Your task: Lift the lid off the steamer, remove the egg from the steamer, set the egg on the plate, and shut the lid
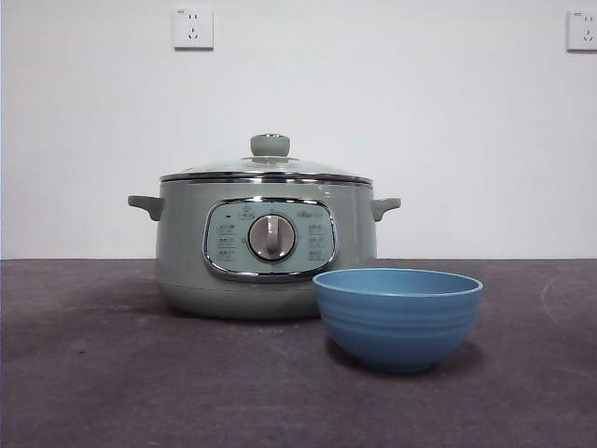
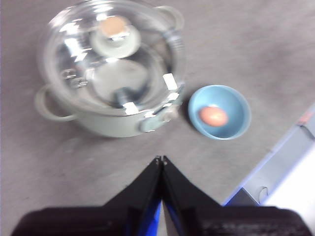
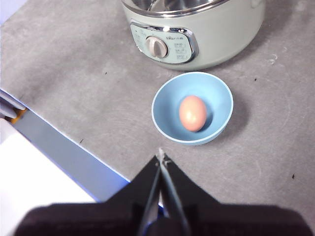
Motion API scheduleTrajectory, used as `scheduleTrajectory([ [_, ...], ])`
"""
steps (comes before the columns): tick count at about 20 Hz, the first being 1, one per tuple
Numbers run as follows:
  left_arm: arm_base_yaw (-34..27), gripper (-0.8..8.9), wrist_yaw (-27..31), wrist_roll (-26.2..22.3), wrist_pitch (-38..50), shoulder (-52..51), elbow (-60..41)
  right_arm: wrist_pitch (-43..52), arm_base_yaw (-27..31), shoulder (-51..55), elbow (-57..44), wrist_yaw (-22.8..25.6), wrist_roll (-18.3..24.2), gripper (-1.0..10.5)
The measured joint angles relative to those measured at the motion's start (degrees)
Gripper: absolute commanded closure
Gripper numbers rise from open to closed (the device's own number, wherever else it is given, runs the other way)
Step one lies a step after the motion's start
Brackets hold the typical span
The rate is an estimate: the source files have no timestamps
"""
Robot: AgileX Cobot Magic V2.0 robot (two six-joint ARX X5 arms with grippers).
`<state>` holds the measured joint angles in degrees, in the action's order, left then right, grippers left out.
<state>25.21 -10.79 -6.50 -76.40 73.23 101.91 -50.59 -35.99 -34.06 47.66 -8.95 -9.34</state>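
Already the task looks finished: the egg (image 3: 192, 112) lies in the blue plate (image 1: 398, 285), which stands just beside the steamer (image 1: 264, 245) at its front, and the glass lid (image 1: 268, 166) sits closed on the steamer's rim. Nothing seems left to do. The left gripper (image 2: 161, 159) and the right gripper (image 3: 160, 156) both hang above the table with jaws pressed together, holding nothing. The table (image 1: 112, 373) has a grey, matte cover; behind is a white wall with two sockets (image 1: 192, 28).
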Motion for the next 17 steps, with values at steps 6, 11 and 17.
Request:
scheduleTrajectory([
  [6, -4.44, 8.17, -1.70, -2.60, 17.70, -6.43, -2.12, -0.02, 0.00, 0.00, 0.00, 0.02, 0.11, 9.5],
  [11, -15.23, 8.17, -8.31, -3.45, 46.27, -20.52, -16.02, -0.02, 0.00, 0.00, 0.00, 0.02, 0.11, 9.5],
  [17, -26.21, 8.17, -1.70, -3.56, 62.34, -39.28, -47.63, -0.02, 0.00, 0.00, 0.00, 0.02, 0.11, 9.5],
])
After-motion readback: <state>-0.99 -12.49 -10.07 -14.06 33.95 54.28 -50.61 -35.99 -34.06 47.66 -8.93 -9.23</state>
